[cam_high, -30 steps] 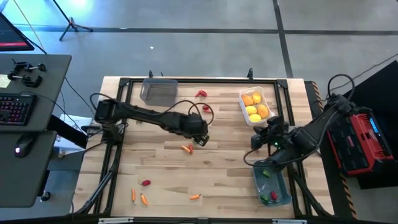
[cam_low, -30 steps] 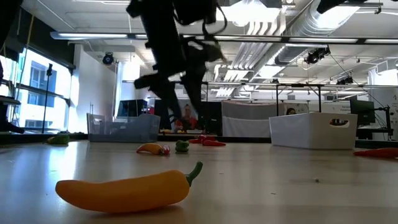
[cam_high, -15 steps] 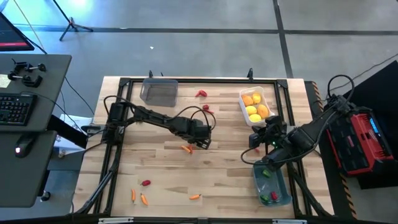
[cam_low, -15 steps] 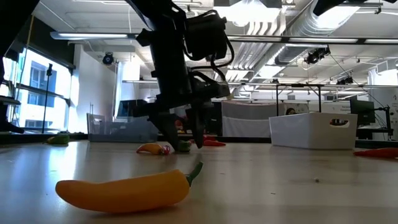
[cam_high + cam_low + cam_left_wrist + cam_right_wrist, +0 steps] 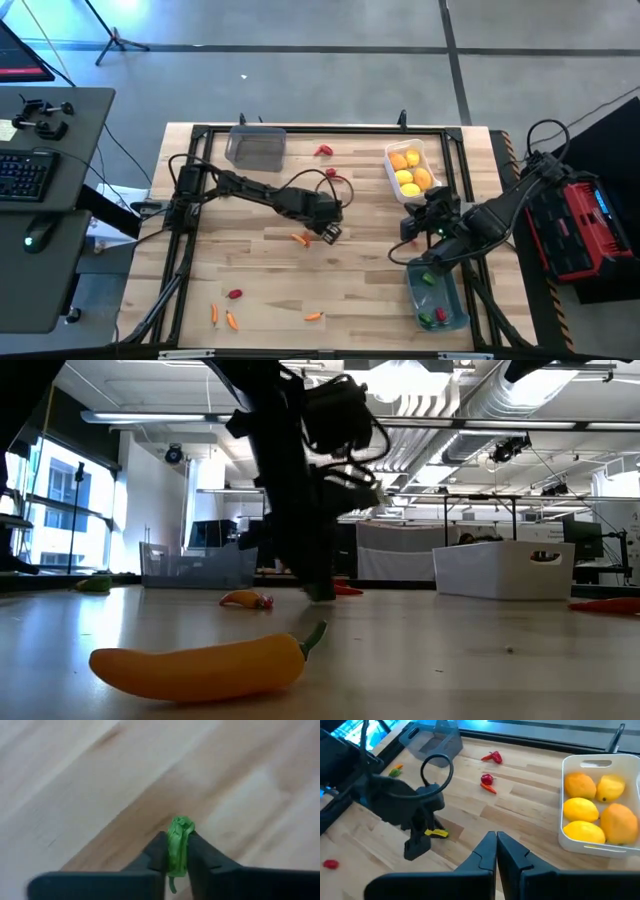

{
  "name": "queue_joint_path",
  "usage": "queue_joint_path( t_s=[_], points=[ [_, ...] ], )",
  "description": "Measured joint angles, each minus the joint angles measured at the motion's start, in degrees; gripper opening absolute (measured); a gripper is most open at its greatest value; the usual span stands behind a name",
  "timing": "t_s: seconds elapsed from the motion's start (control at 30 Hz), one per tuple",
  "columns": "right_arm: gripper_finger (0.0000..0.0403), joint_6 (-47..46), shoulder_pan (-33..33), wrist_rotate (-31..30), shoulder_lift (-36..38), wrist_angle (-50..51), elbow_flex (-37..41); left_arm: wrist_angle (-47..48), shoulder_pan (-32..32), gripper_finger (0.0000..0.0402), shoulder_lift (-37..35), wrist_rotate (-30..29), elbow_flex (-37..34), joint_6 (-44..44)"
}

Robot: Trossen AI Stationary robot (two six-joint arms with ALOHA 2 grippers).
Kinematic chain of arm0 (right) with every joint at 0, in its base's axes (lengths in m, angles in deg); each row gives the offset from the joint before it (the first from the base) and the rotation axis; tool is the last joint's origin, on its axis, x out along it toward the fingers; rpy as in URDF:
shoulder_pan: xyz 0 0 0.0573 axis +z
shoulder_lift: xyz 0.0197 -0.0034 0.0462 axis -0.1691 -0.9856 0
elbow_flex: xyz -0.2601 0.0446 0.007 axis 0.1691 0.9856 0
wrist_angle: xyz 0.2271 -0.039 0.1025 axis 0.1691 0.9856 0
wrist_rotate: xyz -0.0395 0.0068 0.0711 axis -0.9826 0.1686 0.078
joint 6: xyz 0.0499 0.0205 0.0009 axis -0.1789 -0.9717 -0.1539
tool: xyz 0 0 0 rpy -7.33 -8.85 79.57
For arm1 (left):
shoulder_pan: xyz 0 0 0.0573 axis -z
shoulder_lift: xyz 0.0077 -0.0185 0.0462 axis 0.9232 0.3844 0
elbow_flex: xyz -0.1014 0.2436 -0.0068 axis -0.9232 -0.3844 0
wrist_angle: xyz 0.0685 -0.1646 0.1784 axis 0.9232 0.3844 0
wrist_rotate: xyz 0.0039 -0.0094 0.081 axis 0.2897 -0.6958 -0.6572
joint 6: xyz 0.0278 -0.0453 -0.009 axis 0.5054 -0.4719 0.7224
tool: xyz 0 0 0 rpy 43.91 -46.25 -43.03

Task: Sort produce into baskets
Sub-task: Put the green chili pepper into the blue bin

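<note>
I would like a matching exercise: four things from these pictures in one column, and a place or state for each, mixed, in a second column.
1. white basket
2. blue-grey basket
3. left gripper
4. right gripper

A. shut on a green pepper
B. holds yellow-orange fruits
C. shut, holding nothing
D. holds green and red peppers

Pairs: 1-B, 2-D, 3-A, 4-C

Most of the green pepper [image 5: 179, 840], in plain view between the jaws.
</note>
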Motion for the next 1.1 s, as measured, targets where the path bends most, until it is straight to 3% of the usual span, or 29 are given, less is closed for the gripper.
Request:
queue_joint_path(
  t_s=[0.07, 0.17, 0.33, 0.53, 0.83, 1.1],
  points=[
    [0.0003, 0.1, 0.5, 0.0, 0.8, 1.0, -0.5, -2.1, 1.2, 0.0014, -0.4, 2.3, 1.6, 4.4],
    [0.0003, 0.1, 1.6, -0.4, 2.3, 1.9, -1.8, -7.5, 3.8, 0.0030, -1.1, 5.6, 6.1, 8.5],
    [0.0003, 0.1, 3.7, -4.5, 4.7, 2.0, -3.0, -19.4, 8.9, 0.0021, 0.1, 3.0, 13.0, 11.6],
    [0.0003, 0.0, 3.7, -6.4, 5.5, 1.8, -3.0, -24.9, 12.0, 0.0007, 8.2, 1.2, 23.4, 15.3],
    [0.0003, 0.0, 2.2, -6.9, 4.9, 0.4, -2.9, -34.7, 11.4, 0.0039, 23.7, 1.0, 39.5, 23.0],
    [0.0003, -0.1, 2.1, -6.7, 3.5, -0.9, -2.8, -35.7, 11.0, 0.0048, 27.3, 0.4, 43.4, 23.6]
  ],
)
